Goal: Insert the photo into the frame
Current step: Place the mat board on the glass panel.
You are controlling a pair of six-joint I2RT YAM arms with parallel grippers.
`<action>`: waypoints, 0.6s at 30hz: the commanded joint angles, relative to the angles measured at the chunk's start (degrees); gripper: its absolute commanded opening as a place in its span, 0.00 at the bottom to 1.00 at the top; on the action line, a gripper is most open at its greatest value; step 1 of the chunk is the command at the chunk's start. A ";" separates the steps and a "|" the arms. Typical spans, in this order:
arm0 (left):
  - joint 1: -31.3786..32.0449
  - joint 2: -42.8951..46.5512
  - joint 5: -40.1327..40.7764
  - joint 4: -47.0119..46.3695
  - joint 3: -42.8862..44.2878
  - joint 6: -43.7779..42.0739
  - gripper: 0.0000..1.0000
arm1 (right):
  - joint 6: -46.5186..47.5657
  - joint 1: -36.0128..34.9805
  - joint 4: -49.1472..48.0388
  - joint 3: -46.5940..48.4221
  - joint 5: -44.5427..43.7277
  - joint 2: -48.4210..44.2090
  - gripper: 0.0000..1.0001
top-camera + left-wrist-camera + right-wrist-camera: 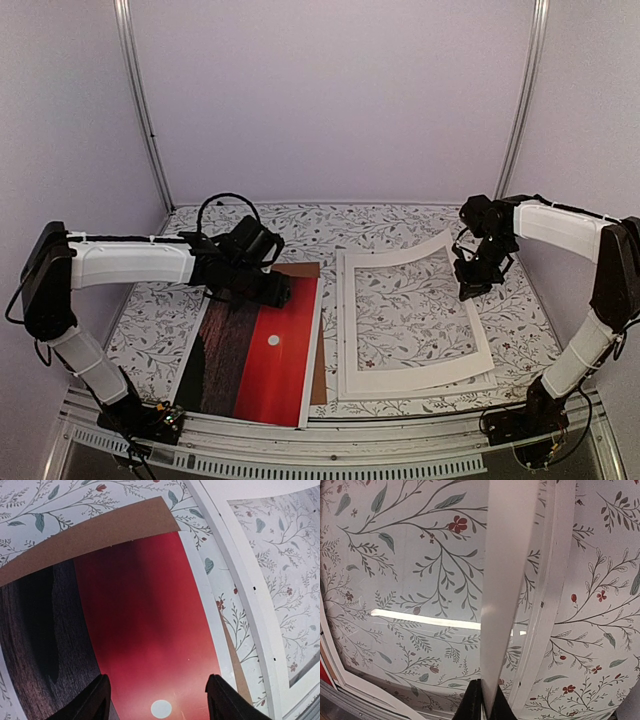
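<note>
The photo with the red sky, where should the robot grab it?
Probably the far short edge, coming down from above with the left hand, which hangs open over that half. The photo lies flat on the brown board, so a finger would have to slip under that thin edge.

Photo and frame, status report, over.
Left gripper open above photo. Right gripper shut on window mat, edge raised over frame. Photo outside frame, on backing board.

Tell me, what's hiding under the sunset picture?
A brown board peeks out beyond the picture at its far and right edges. Anything else beneath is covered.
</note>
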State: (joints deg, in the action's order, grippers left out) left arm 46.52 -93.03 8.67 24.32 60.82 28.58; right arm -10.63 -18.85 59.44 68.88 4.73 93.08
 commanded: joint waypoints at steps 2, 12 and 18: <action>1.05 -0.76 1.29 0.64 1.06 0.20 0.68 | -0.80 -0.63 0.21 -0.32 -1.39 0.44 0.09; 1.23 -1.72 1.75 0.91 1.45 0.02 0.69 | -0.45 -1.57 -1.47 -0.30 -2.01 2.02 0.13; 1.29 -1.96 2.13 1.08 1.41 0.07 0.69 | -0.44 -2.11 -2.48 -0.26 -1.72 3.27 0.13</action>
State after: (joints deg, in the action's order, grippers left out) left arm 46.89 -94.32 9.78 24.80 60.93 28.71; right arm -10.94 -20.25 58.22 68.88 3.42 95.15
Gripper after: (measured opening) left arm 0.688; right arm 0.127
